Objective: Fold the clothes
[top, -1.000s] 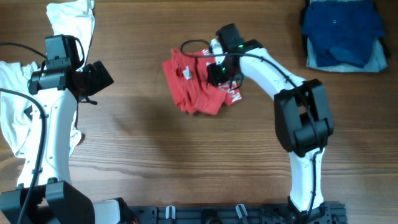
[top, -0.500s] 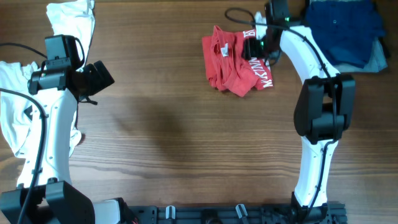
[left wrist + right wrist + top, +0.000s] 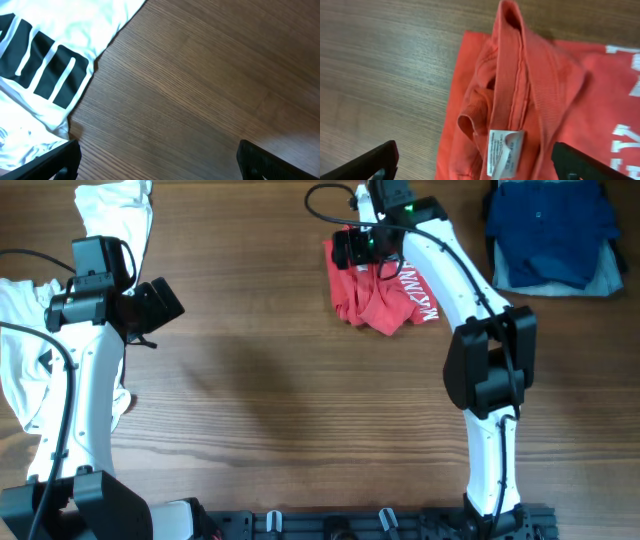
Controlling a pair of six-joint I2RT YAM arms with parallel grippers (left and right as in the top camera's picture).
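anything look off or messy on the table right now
Yes. The red cotton T-shirt at the far edge is a crumpled heap, not flat: its collar is bunched up with the white care label exposed. The white T-shirt with black print sprawls unfolded at the left.

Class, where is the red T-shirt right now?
Overhead, the red T-shirt lies bunched near the far edge, beneath the right gripper, left of the blue garments.
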